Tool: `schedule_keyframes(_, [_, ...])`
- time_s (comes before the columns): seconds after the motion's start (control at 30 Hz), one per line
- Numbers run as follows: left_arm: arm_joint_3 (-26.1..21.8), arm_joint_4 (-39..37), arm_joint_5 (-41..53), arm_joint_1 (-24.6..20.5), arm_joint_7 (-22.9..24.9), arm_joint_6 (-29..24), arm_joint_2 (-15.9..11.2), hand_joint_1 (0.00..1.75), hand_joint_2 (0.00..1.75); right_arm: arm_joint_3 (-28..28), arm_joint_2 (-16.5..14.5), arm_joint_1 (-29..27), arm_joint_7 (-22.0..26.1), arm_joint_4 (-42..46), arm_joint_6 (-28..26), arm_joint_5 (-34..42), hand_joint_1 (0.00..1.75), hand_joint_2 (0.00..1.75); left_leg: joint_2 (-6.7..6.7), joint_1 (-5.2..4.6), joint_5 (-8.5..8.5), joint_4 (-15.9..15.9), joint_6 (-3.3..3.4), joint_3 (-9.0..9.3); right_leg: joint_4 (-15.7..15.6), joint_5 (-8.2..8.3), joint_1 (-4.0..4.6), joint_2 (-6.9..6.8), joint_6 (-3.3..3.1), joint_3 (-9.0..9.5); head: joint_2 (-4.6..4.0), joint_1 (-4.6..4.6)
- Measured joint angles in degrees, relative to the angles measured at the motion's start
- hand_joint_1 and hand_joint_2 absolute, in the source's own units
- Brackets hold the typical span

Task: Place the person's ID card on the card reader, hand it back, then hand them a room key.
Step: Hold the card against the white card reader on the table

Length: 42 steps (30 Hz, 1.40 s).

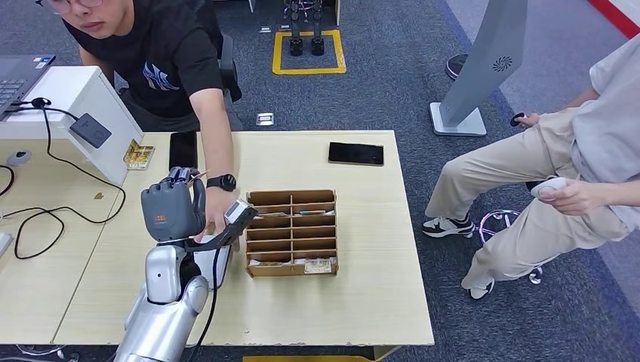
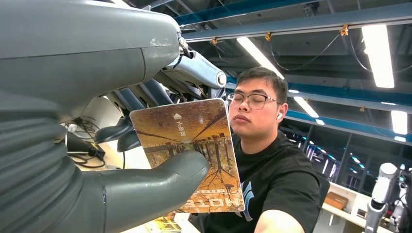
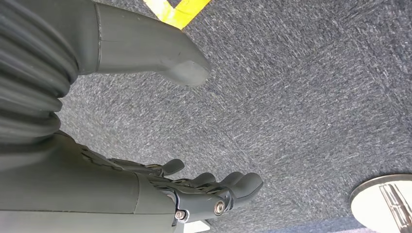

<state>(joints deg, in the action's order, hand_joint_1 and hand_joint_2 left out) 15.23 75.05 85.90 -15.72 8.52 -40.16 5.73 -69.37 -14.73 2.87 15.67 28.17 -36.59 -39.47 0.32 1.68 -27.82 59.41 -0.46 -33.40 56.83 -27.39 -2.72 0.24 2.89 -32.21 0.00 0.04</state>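
My left hand (image 1: 172,210) is raised over the table's left half and pinches a card (image 2: 194,150) between thumb and fingers (image 2: 145,97). The card bears a brown tree picture and hotel lettering. A person in a black T-shirt (image 1: 170,60) leans over the far edge. Their hand (image 1: 215,215), with a black watch (image 1: 221,182) on the wrist, reaches right up beside my left hand; I cannot tell whether it touches the card. My right hand (image 3: 194,191) hangs over grey carpet with thumb and fingers apart, holding nothing.
A wooden compartment box (image 1: 291,232) with cards in its lower slots stands right of my left hand. Two black flat devices (image 1: 183,149) (image 1: 355,153) lie near the far edge. A white stand (image 1: 83,113) with cables is on the left. A seated person (image 1: 573,173) is off to the right.
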Motion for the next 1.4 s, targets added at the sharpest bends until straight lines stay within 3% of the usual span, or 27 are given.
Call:
schedule_keyframes(0.33, [-2.4,0.8,0.4,1.4,0.0,0.0,0.4,1.75,1.75,-0.4,0.0,0.0,0.0,0.1,0.2,0.1,0.0,1.75,0.01,0.0,0.0,0.0,0.0,0.0,0.0,0.0,0.0,0.01,0.0,0.0,0.0,-0.01])
schedule_keyframes(0.87, [-14.5,-4.1,0.5,8.5,1.7,0.0,-0.7,1.75,1.75,-1.9,-0.6,-0.3,-1.2,2.1,1.0,-0.1,0.0,1.75,0.0,0.0,0.0,0.0,0.0,-0.01,0.0,-0.03,-0.01,-0.01,0.01,-0.01,0.0,0.01])
schedule_keyframes(1.4, [-17.8,-12.1,1.2,9.3,1.5,-0.1,0.8,1.75,1.75,-3.1,-0.6,-0.2,-1.1,2.1,1.2,-0.9,0.0,1.75,-0.01,0.0,0.0,0.0,0.0,0.03,0.0,-0.03,-0.01,-0.03,0.01,0.05,0.0,0.0])
